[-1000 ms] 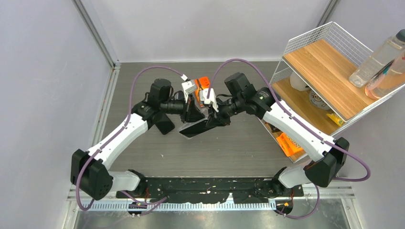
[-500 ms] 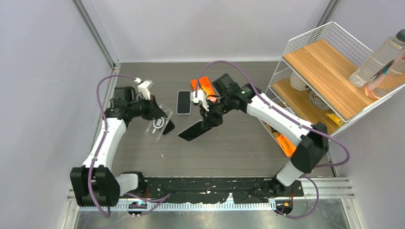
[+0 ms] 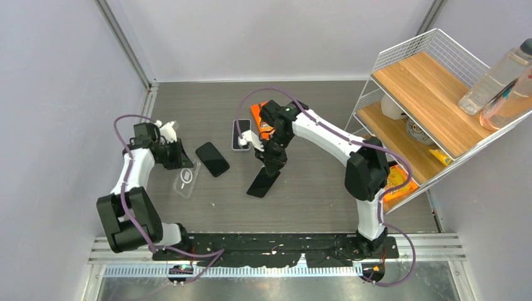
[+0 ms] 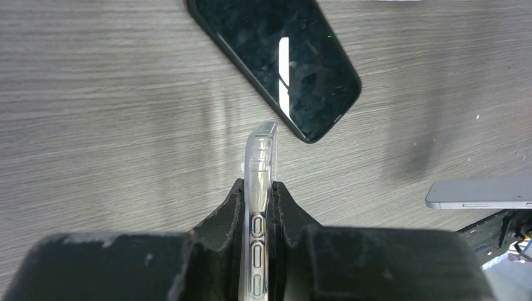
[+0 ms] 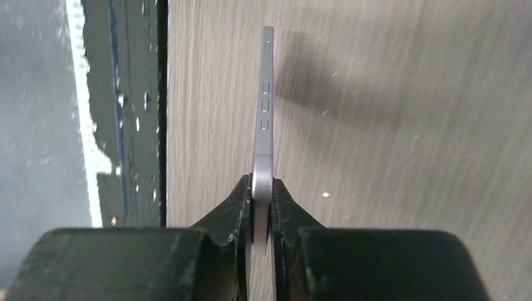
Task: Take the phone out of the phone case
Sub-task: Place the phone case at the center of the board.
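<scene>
My left gripper (image 3: 174,155) is shut on the edge of the clear phone case (image 3: 186,180), which is empty and held over the left of the table. In the left wrist view the case (image 4: 261,157) stands edge-on between the fingers of my left gripper (image 4: 257,188). My right gripper (image 3: 273,161) is shut on a dark grey phone (image 3: 263,182) and holds it tilted above the table's middle. In the right wrist view the phone (image 5: 265,106) is edge-on in my right gripper (image 5: 262,193). Phone and case are apart.
A second black phone (image 3: 212,158) lies flat beside the case, also in the left wrist view (image 4: 276,63). A third phone (image 3: 240,135) and an orange object (image 3: 262,115) lie behind the right gripper. A wire shelf (image 3: 433,94) with bottles stands at the right.
The two grippers were together at the centre. The left arm has pulled away to the left with the clear case. The right arm has kept the phone and swung it nearer.
</scene>
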`<state>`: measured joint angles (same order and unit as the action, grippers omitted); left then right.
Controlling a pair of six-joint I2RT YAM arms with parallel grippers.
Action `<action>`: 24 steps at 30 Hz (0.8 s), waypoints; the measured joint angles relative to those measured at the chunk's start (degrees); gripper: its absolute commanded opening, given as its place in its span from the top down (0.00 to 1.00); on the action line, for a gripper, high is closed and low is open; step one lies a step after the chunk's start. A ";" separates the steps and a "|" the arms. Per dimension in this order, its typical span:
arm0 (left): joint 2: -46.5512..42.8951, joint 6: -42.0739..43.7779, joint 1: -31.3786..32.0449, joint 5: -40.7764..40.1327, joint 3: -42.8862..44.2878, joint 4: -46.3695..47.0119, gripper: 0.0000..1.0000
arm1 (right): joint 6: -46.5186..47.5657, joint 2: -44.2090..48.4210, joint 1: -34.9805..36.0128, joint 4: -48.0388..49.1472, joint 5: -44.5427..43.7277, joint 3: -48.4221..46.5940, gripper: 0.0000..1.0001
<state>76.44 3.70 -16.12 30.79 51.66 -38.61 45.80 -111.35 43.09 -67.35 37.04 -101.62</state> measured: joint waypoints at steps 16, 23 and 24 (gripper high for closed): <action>5.64 -2.21 -2.43 -4.00 -2.93 3.30 0.61 | 12.79 -12.37 -1.53 -23.23 -1.29 -2.56 0.88; 7.32 -4.04 -3.30 -4.87 -3.52 4.70 0.57 | 6.05 -17.33 -3.43 -23.85 -1.27 -4.61 0.77; 7.32 -4.37 -3.43 -4.94 -3.52 4.79 0.56 | 4.96 -17.97 -3.52 -23.65 -1.75 -5.03 0.74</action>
<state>83.77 -0.67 -19.55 25.85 48.14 -33.82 50.76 -129.32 39.57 -91.00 35.29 -106.65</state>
